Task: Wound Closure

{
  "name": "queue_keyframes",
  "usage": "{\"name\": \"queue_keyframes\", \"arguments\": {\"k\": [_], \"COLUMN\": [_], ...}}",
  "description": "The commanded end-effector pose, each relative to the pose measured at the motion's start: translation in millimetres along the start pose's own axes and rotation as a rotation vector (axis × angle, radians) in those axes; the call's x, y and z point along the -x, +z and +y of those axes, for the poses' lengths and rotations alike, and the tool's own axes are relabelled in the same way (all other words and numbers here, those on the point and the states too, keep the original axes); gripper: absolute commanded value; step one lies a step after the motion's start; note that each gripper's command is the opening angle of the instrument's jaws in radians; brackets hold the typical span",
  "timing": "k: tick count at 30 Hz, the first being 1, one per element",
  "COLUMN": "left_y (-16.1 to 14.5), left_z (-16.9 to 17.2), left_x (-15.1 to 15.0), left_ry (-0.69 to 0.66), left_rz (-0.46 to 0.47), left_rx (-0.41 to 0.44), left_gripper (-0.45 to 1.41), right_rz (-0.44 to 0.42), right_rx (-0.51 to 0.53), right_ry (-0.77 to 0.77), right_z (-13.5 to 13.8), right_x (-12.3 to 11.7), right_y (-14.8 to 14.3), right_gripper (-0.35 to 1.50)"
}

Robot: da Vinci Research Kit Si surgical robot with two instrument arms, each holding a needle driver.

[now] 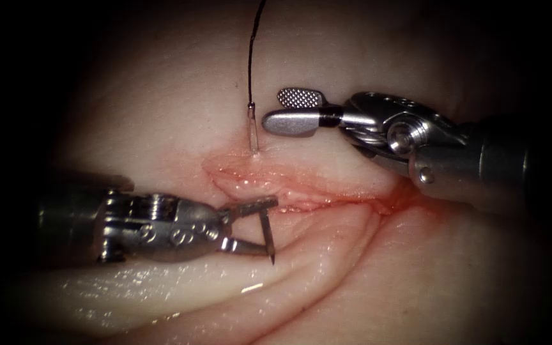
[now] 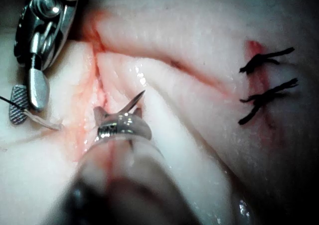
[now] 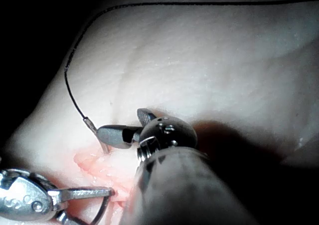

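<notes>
The tissue (image 1: 161, 96) is taking up most of the endoscope view, a pale slab of pork belly with the cut (image 1: 327, 191) running across it and a bit of red fluid (image 1: 391, 201) sitting along the edges. The right arm's needle driver (image 1: 275, 110) is reaching in from the right over the far edge of the cut, fingers apart and holding nothing. The left arm's needle driver (image 1: 271, 227) is coming in low from the left over the near edge, fingers spread too, so it isn't clamping anything either. The curved needle (image 1: 253, 131) is sitting in the tissue toward the left end of the cut. Its blunt tail is poking up out of the far edge and its middle is buried. Its pointed end is standing out of the near edge, right across the gap between the left tool's fingertips. So the needle's long axis is crossing the cut, the sharp end is basically inside the left tool's open fingers, and the tail is just beside the right tool's. The black thread (image 1: 250, 57) is trailing off the tail and away over the far tissue. In the left wrist view, two finished stitches (image 2: 266, 93) with short cut ends are sitting further along.
</notes>
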Motion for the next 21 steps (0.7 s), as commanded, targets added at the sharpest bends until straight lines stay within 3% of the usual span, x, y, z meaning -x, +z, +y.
{"name": "queue_keyframes", "arguments": {"k": [1,4,6,8,9,11,15,21], "left_y": [0.8,1.0,1.0,0.9,0.9,0.7,0.5,-0.5], "left_z": [-0.1,-0.3,-0.4,-0.6,-0.6,-0.8,-0.9,-0.3], "left_x": [0.0,0.1,0.2,0.4,0.4,0.7,0.8,-0.6], "left_ry": [0.013,0.044,0.045,0.047,0.047,0.049,0.013,-0.213], "left_rz": [-0.001,0.001,0.004,-0.005,-0.005,-0.007,0.004,0.137], "left_rx": [-0.003,-0.003,0.0,-0.007,-0.007,-0.004,-0.016,0.012], "left_gripper": [0.74,0.74,0.57,0.07,0.07,-0.45,-0.45,-0.45], "right_rz": [0.001,0.006,0.009,0.008,0.008,0.01,0.014,0.014], "right_rx": [-0.001,-0.003,-0.004,-0.004,-0.004,-0.007,-0.009,-0.016], "right_ry": [-0.002,-0.002,-0.003,-0.004,-0.004,-0.004,-0.004,-0.01], "right_z": [0.3,0.4,0.5,0.5,0.5,0.5,0.5,0.6], "right_x": [-0.1,-0.2,-0.2,-0.1,-0.1,0.0,0.0,0.1], "right_y": [0.8,0.8,0.7,0.7,0.7,0.6,0.3,-0.1], "right_gripper": [1.26,1.25,1.25,1.25,1.25,1.21,1.2,1.15]}}
